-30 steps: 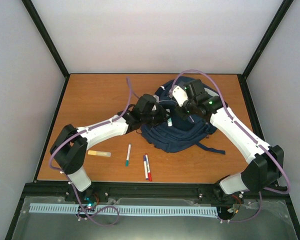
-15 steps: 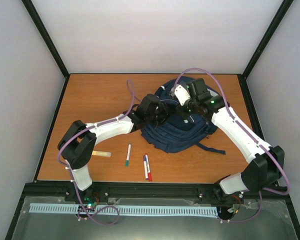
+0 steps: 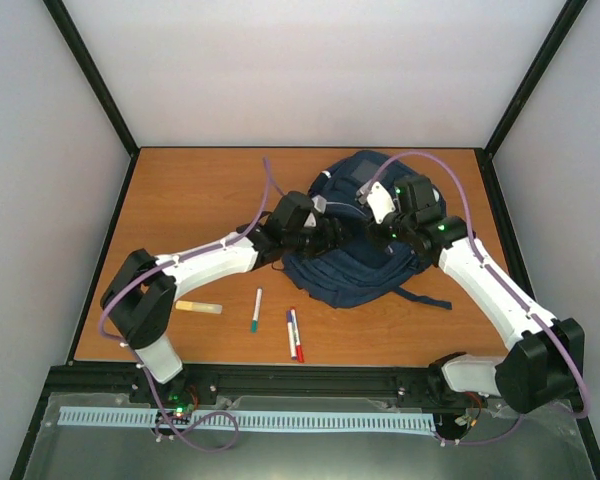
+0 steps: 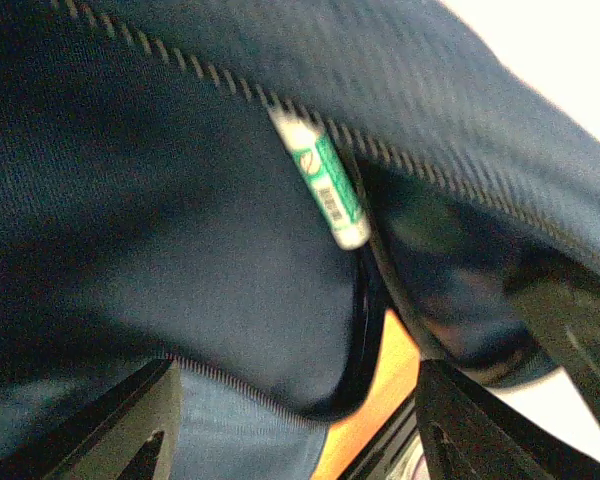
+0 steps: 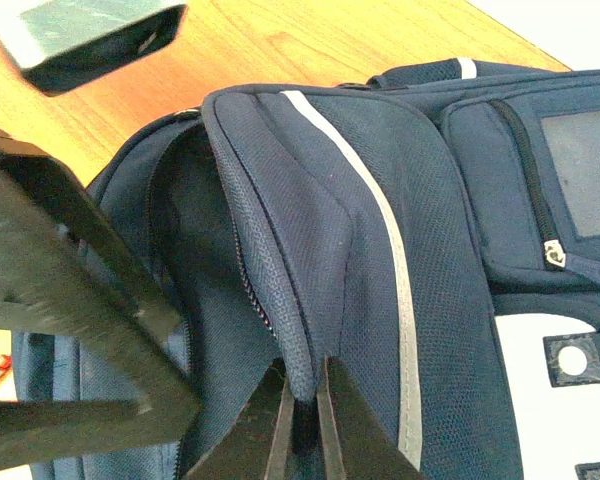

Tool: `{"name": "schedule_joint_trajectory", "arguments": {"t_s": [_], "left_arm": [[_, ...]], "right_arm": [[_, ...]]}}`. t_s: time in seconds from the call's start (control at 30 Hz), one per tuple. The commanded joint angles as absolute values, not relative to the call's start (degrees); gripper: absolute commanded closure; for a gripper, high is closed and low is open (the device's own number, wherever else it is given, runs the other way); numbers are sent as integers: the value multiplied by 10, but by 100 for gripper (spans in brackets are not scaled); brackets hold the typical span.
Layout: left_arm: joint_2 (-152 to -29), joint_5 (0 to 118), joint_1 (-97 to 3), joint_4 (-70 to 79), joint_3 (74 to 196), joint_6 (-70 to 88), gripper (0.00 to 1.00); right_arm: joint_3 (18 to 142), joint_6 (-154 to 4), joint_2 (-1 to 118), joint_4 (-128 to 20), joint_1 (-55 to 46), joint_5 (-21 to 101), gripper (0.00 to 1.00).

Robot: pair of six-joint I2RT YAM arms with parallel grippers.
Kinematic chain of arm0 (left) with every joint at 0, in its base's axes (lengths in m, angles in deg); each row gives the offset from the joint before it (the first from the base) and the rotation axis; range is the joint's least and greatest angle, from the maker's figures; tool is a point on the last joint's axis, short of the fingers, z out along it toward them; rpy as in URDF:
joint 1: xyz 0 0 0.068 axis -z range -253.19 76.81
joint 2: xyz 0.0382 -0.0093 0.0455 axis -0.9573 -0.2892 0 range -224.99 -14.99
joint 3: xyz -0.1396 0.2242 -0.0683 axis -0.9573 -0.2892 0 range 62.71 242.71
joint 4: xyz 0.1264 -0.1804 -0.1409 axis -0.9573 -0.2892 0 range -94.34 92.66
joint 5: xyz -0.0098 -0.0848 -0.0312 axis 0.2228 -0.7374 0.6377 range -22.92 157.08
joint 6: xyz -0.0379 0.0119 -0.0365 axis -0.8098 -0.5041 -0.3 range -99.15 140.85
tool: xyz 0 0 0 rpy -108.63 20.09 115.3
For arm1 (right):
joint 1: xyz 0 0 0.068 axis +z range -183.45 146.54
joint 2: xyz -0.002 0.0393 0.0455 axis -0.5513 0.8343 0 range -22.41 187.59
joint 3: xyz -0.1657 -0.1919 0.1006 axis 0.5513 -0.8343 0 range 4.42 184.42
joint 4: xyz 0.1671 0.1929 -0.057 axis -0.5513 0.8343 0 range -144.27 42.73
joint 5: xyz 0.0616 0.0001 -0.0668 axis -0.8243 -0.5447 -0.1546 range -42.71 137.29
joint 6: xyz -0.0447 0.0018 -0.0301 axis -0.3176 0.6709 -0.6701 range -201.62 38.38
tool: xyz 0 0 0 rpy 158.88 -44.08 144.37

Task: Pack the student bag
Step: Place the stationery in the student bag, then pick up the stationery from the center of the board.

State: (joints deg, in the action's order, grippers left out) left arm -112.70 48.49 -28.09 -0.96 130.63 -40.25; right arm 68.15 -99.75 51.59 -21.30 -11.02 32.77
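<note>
Marker, yellow: lies on the wooden table at the near left, close to the left arm's elbow.
Pen, green-tipped: lies just right of the marker, apart from it, its length running roughly toward the far edge.
Pair of pens: lie side by side and touching near the front edge, with blue and red showing on them.
Left gripper: reaches to the bag's zipper mouth, fingers spread apart with nothing between them.
White-and-green tube: lies tilted against the zipper edge at the bag's opening, ahead of the left fingers.
Student bag: a navy bag lying on the table right of centre, toward the far side, its main zip gaping.
Right gripper: fingers pinched together on a fold of the bag's upper flap, beside the white stripe.
</note>
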Motion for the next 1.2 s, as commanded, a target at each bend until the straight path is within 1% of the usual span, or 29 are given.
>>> {"name": "schedule_joint_trajectory", "arguments": {"t_s": [0.0,0.17,0.43,0.6,0.73,0.8,0.9,1.0,1.07,1.17], "left_arm": [[-1069,473,-261,-94,1295,-288,33],[-1000,553,-254,-188,1233,-258,33],[-901,612,-254,-281,1111,-251,33],[-867,680,-254,-359,1096,-246,32],[-875,754,-254,-438,1106,-268,32],[-894,775,-254,-462,1115,-265,34],[-935,783,-254,-478,1128,-243,46],[-964,788,-254,-481,1133,-227,53],[-977,784,-254,-471,1134,-218,55],[-994,781,-254,-462,1140,-211,56]], "right_arm": [[648,-982,476,-299,-125,292,97],[636,-979,473,-310,-131,291,97],[612,-983,465,-326,-132,287,97],[606,-989,464,-328,-132,272,97],[603,-991,456,-326,-132,265,97],[596,-994,446,-329,-133,266,97],[588,-995,434,-332,-134,267,97],[581,-997,428,-337,-140,265,97],[579,-1001,430,-338,-143,262,97],[580,-1001,435,-336,-144,259,97]]}}
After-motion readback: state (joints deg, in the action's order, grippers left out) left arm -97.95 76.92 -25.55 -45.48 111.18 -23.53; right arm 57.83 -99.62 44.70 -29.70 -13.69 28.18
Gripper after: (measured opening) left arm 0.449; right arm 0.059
